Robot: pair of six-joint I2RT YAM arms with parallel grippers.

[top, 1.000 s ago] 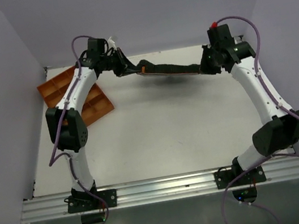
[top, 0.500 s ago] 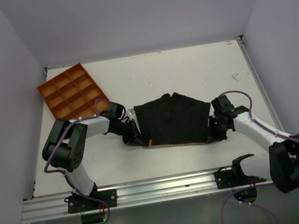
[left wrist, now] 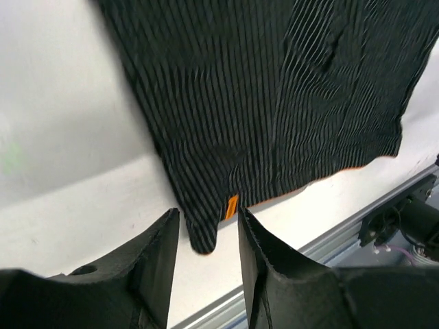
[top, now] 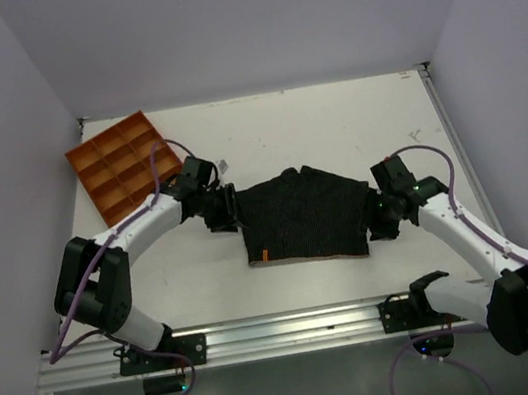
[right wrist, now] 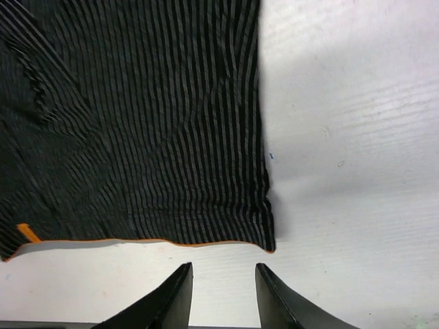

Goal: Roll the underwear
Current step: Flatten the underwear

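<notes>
The left gripper (top: 217, 208) and right gripper (top: 380, 222) stand spread, pinching nothing, one at each side edge of the underwear (top: 303, 216); it lies flat on the table (top: 333, 125), orange hem nearest the arms; probably laid flat so rolling can start from a straight edge.

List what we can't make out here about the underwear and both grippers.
Top view: left gripper and right gripper too small, jaw gaps unreadable there.
Left wrist view: underwear cut off by top and right edges.
Right wrist view: underwear cut off by top and left edges.
All views: its underside, hidden by the fabric itself.
</notes>
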